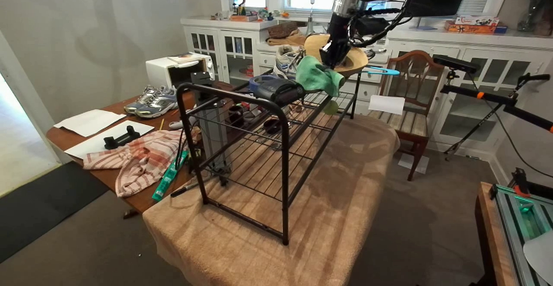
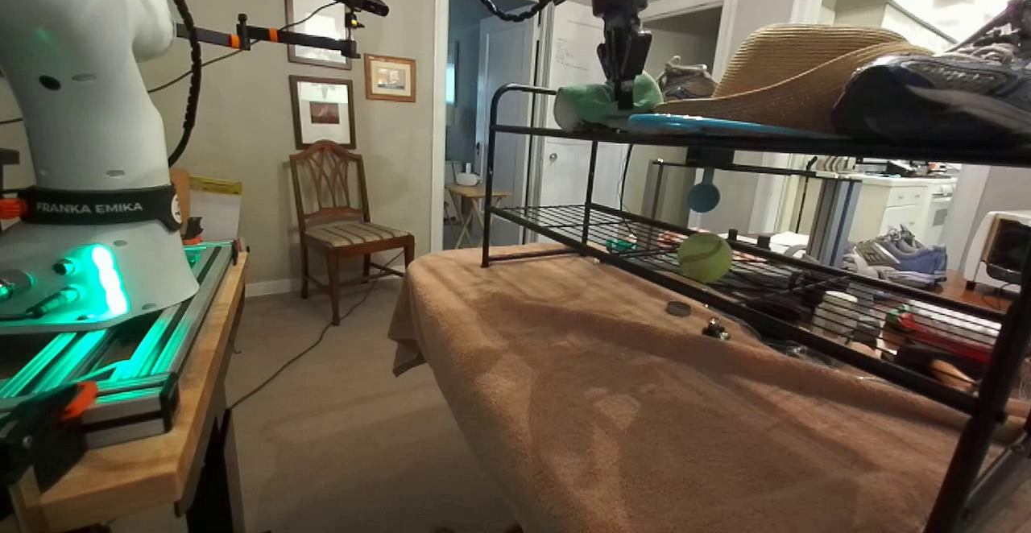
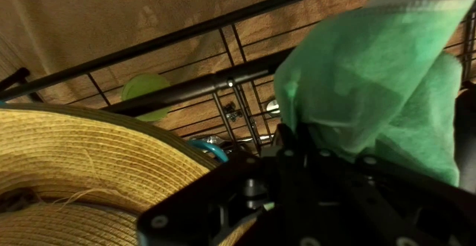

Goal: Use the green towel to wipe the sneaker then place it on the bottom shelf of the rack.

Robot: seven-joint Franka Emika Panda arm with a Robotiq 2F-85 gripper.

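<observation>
Atop the rack (image 1: 284,160), with the move to the bottom shelf (image 2: 556,221) still to do and any wiping beyond my telling, left of the hat (image 1: 357,59) in an exterior view sits what I take for our sneaker (image 1: 285,65), the towel (image 1: 317,76) to its right, clamped in my claw (image 2: 625,101), jaws nearly together.

A sneaker (image 2: 934,106) sits beside the hat (image 2: 805,66) atop the rack (image 1: 284,173).

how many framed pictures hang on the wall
3, in an exterior view: upper picture and lower picture stacked above the wooden chair, and a smaller picture to their right. Others may be hidden.
</observation>
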